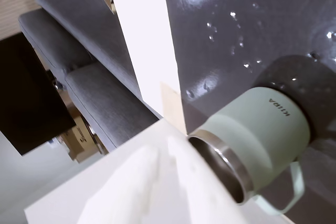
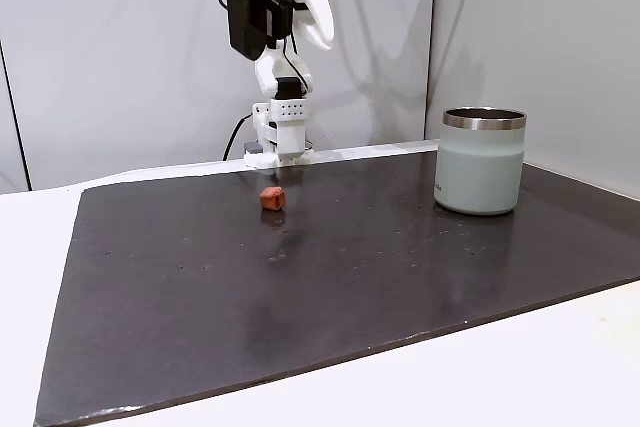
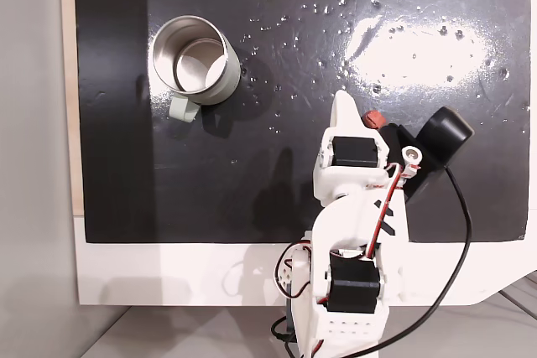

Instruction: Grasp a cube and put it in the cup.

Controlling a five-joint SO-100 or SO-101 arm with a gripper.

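Note:
The cube is a tiny reddish-brown block lying on the black mat, in front of the arm's base. From above, the cube peeks out just right of the gripper's tip. The cup is pale mint green with a steel rim. It stands upright at the mat's right side and looks empty from above. The arm is folded upright, holding my gripper high in the air, shut with nothing in it. In the wrist view, the blurred white fingers sit beside the cup.
A white table edge borders the mat. The arm's base stands at the mat's back edge with a black cable trailing off it. A small loop handle sticks out of the cup. A grey sofa lies beyond the table.

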